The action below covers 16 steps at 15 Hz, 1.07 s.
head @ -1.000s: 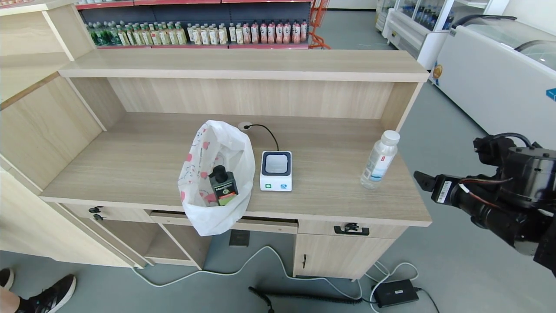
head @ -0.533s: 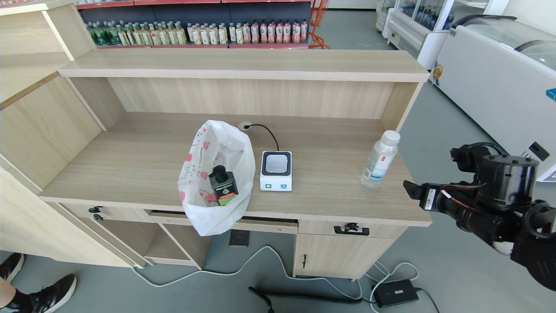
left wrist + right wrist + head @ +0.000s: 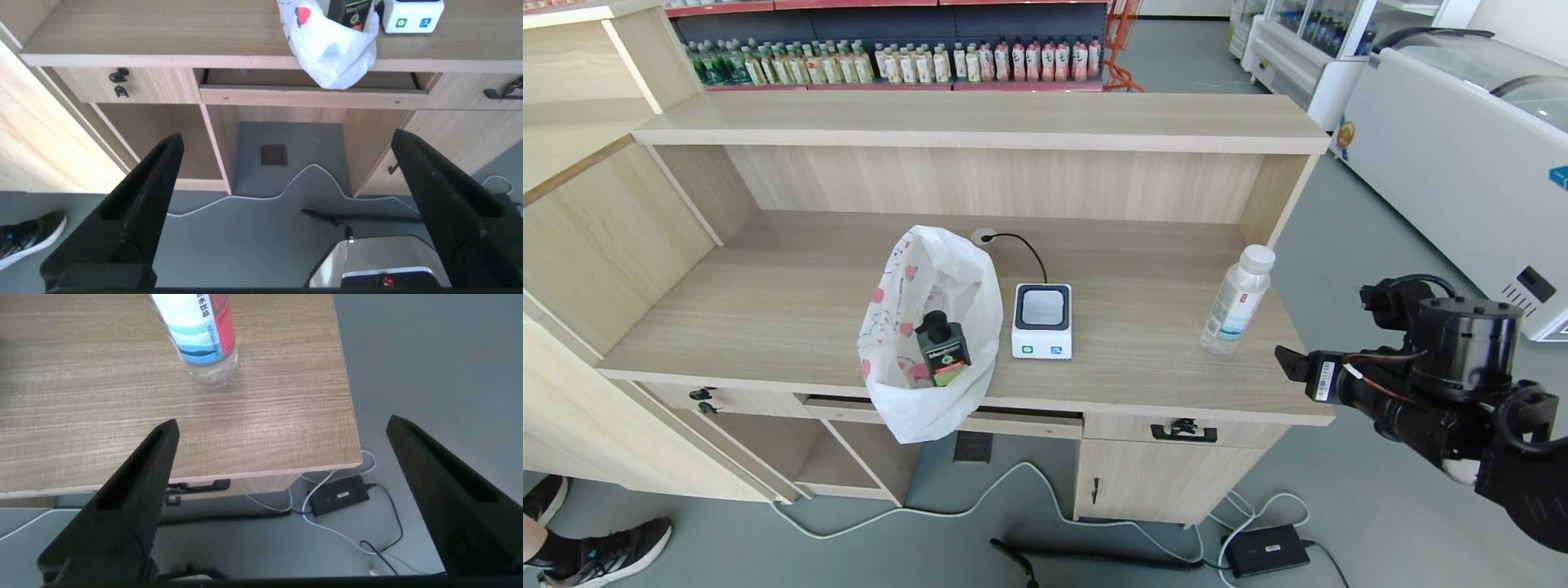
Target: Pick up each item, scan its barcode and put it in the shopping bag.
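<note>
Clear water bottle (image 3: 1236,300) w/ white cap stood upright near the right edge of the counter (image 3: 792,302). White shopping bag (image 3: 980,304) (red-patterned) sat open at the front edge, dark bottle (image 3: 942,349) leaning inside. Scanner (image 3: 1042,320) lay just beside the bag, screen up.

Counted on the counter (image 3: 1135,269): one scanner (image 3: 1042,320), one shopping bag (image 3: 907,327) at its 9 o'clock, one water bottle (image 3: 1236,300) at its 3 o'clock. One dark bottle (image 3: 943,349) in the bag. Shelf bottles (image 3: 894,64) at 12 o'clock: perhaps thirty, too small to count firmly.
</note>
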Available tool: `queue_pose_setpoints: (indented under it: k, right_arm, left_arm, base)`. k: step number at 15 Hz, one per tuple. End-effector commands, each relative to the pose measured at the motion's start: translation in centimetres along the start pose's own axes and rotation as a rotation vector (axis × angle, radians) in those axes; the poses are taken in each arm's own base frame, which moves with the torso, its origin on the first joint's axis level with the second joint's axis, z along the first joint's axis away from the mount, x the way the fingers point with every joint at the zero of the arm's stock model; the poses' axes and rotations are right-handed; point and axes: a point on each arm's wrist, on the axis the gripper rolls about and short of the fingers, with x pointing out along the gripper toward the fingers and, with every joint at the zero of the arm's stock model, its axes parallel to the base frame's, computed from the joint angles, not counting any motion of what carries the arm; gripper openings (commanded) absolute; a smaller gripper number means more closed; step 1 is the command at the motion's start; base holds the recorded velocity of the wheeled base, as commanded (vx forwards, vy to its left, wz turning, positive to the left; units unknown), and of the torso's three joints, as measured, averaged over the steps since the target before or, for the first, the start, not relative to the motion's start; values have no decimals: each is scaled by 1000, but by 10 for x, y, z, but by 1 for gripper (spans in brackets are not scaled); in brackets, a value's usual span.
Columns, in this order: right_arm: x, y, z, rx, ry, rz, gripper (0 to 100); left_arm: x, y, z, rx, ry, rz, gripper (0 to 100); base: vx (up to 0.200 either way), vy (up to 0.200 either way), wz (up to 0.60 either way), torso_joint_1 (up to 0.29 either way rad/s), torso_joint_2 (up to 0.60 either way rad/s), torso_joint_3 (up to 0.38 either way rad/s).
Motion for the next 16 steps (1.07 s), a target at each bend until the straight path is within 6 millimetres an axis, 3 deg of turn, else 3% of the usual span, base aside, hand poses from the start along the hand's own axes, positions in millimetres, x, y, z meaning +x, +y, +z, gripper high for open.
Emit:
queue_pose_setpoints:
  k: [1, 6, 13, 16]
  right_arm:
    - [0, 0, 0, 1, -1, 0, 100]
    - [1, 0, 3, 13, -26, 4, 100]
    - [5, 2, 0, 14, -11, 43, 100]
    - [17, 5, -7, 17, -33, 70, 100]
  left_arm:
    - [0, 0, 0, 2, 1, -2, 100]
    - [0, 0, 0, 2, -1, -1, 100]
    - [0, 0, 0, 1, -1, -2, 100]
    - [0, 0, 0, 1, -2, -1, 100]
  base:
    - [0, 0, 0, 0, 0, 0]
    - [200, 0, 0, -2, -1, 1]
    - [0, 0, 0, 0, 0, 0]
    - [0, 0, 0, 0, 0, 0]
